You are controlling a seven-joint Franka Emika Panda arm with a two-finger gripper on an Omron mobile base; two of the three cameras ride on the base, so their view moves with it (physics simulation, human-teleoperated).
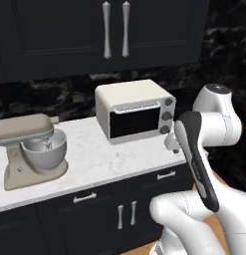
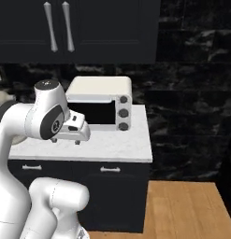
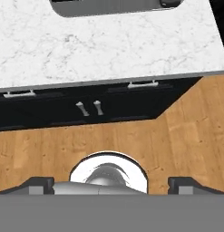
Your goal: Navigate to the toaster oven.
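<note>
In the left base view we see the toaster oven [image 1: 135, 110] standing on the white marble counter [image 1: 94, 159], toward its right end and back against the dark wall, its dark glass door and silver bar handle facing us. A stand mixer [image 1: 32, 149] sits well apart from it, to the left. Our arm rises at the lower right, folded in front of the counter's right part, and the oven sits just right of centre in this picture.

In the right base view the toaster oven [image 2: 102, 102] is near the middle, behind our forearm, on the counter [image 2: 117, 147] close to its right end. Beyond that end lies wooden floor [image 2: 182, 210]. The gripper [image 2: 75, 128] hangs above the floor, short of the counter's front edge, in front of the oven; from here we cannot tell how its jaws stand.

In the hand view we look down on the counter [image 3: 109, 45], the dark drawer fronts [image 3: 109, 104] and the floor below them; the dark band at the top edge is probably the oven's front. The two finger tips [image 3: 38, 183] sit wide apart at the bottom corners, so the gripper [image 3: 111, 186] is spread and holds nothing.

We judge the drive nearly or wholly done: the base faces the oven at close range, and at most a small sideways correction is left.
</note>
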